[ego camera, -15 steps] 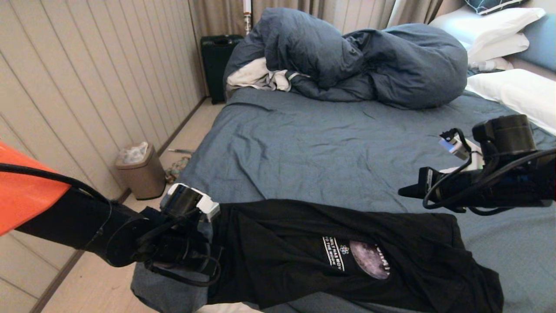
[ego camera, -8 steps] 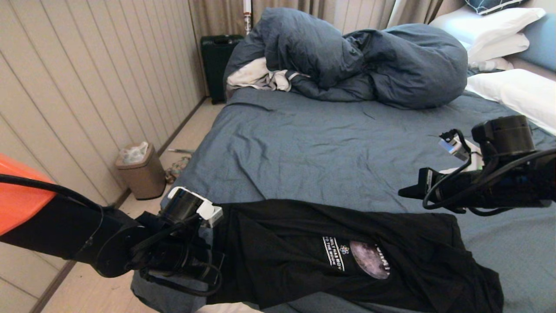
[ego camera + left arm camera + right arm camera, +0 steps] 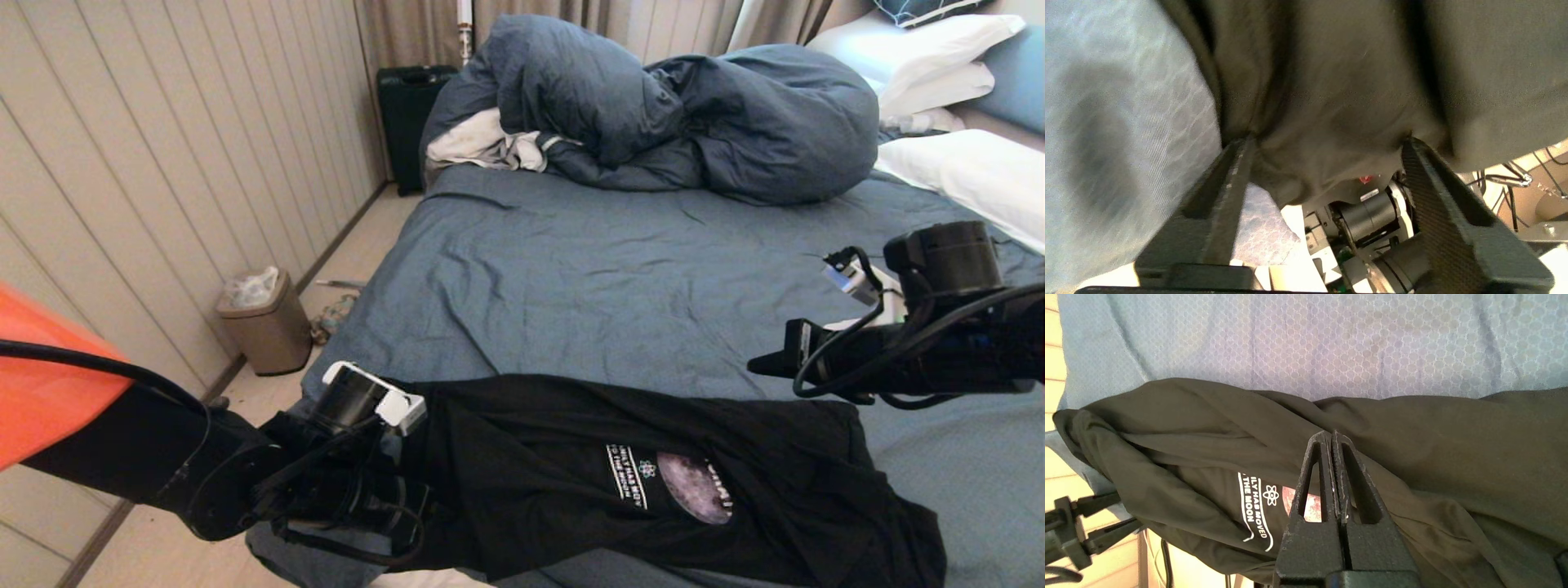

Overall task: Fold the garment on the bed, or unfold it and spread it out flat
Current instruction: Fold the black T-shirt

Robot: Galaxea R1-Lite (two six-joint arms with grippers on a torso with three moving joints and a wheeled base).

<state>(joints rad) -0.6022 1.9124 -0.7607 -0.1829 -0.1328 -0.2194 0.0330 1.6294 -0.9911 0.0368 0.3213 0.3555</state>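
The garment point(image 3: 571, 474), a black T-shirt with a moon print point(image 3: 694, 488) and white lettering, lies lengthwise along the near edge of the bed point(image 3: 588, 278), folded over and wrinkled. My left gripper point(image 3: 1327, 141) is at its left end by the bed's corner. Its fingers point(image 3: 1229, 183) stand apart, and the garment's edge point(image 3: 1331, 73) hangs loosely between them. In the head view that hand point(image 3: 392, 498) is partly hidden against the black cloth. My right gripper point(image 3: 1332, 433) is shut and empty, hovering above the garment's point(image 3: 1453, 437) far edge on the right point(image 3: 755, 365).
A bulky dark-blue duvet point(image 3: 669, 106) and a white cloth point(image 3: 482, 143) are heaped at the bed's far end. White pillows point(image 3: 971, 175) lie far right. On the floor to the left stand a small bin point(image 3: 265, 322) and a black suitcase point(image 3: 408, 114) by the panelled wall.
My left gripper has opened, letting go of the garment's left end, and that arm has shifted a little at the same height. The right arm has barely moved.
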